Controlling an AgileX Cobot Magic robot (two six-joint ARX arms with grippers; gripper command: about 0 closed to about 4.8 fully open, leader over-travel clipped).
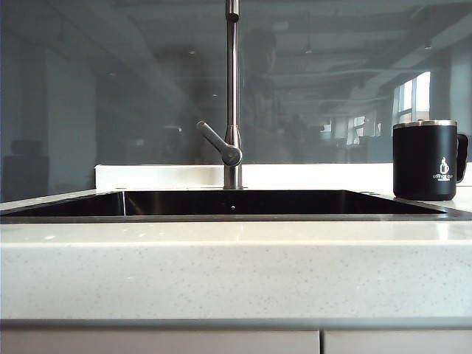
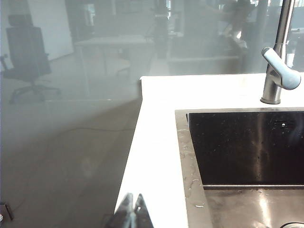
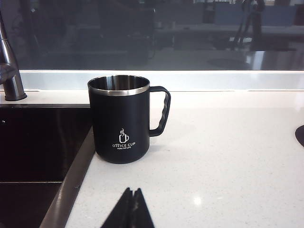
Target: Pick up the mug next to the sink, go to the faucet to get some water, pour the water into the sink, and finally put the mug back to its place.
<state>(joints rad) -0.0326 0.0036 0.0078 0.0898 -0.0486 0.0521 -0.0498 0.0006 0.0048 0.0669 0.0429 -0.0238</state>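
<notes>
The black mug with a steel rim stands upright on the counter right of the sink, handle to the right. In the right wrist view the mug stands beside the sink's rim, and my right gripper is shut and empty, short of it. The steel faucet rises behind the sink with its lever angled left. No water runs from it. My left gripper is shut and empty over the counter by the sink's other edge; the faucet shows there too. Neither gripper shows in the exterior view.
A pale speckled counter runs across the front, with a low white ledge and a glass pane behind. A dark round object sits at the counter's edge in the right wrist view. Water drops lie on the sink rim.
</notes>
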